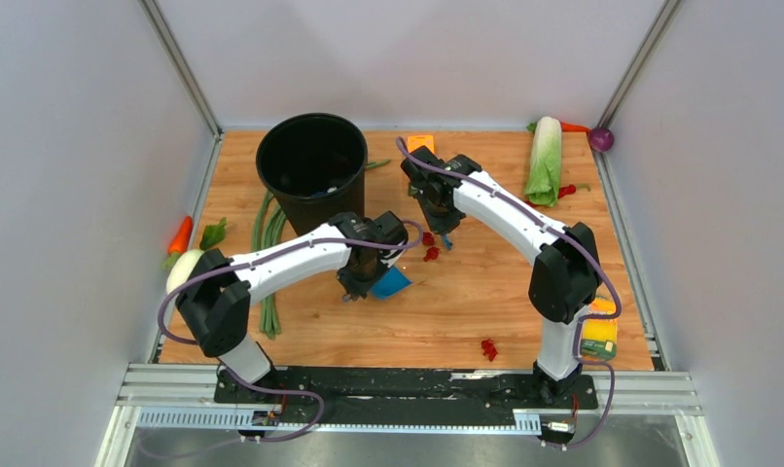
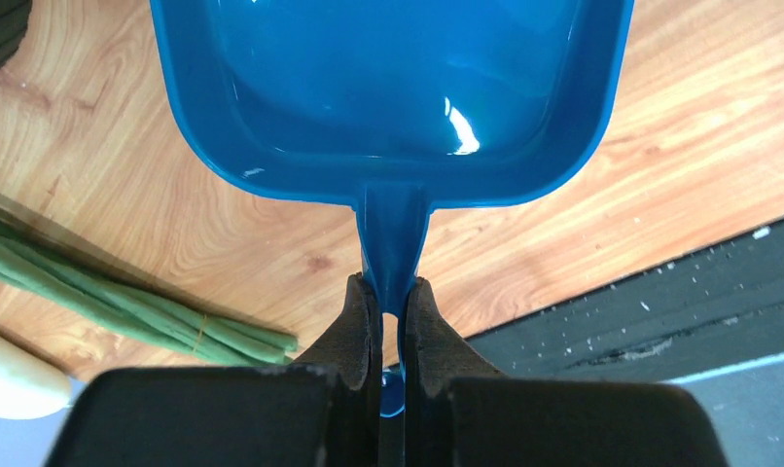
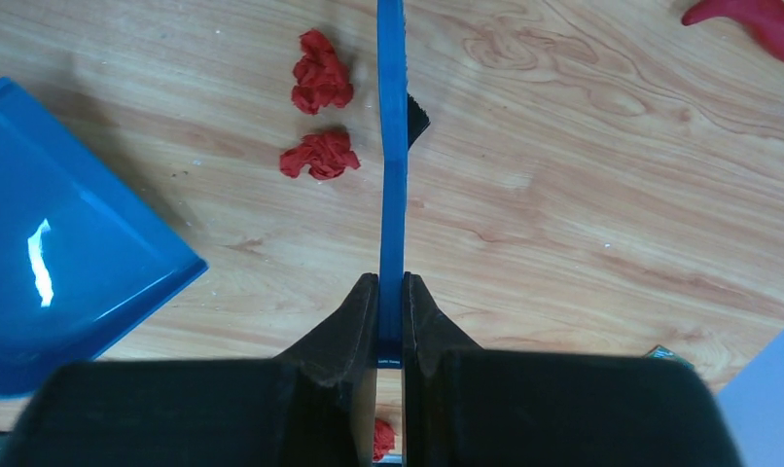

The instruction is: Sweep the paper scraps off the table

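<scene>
**Both arms loaded, scraps on the board**

L gripper (image 2: 390, 294) is clamped tight on the stem of the blue dustpan (image 2: 388, 88). The pan is over the table (image 1: 466, 302), near the black bin (image 1: 311, 165). R gripper (image 3: 390, 287) pinches a thin blue handle (image 3: 392, 146), prob. a brush, but the head is seen edge-on and is hard to make out. Two paper scraps (image 3: 322, 83) lie just beside that handle, betw. it and the pan's lip. A third scrap (image 1: 488, 348) sits well apart, near the black rail (image 1: 408, 384).
</scene>
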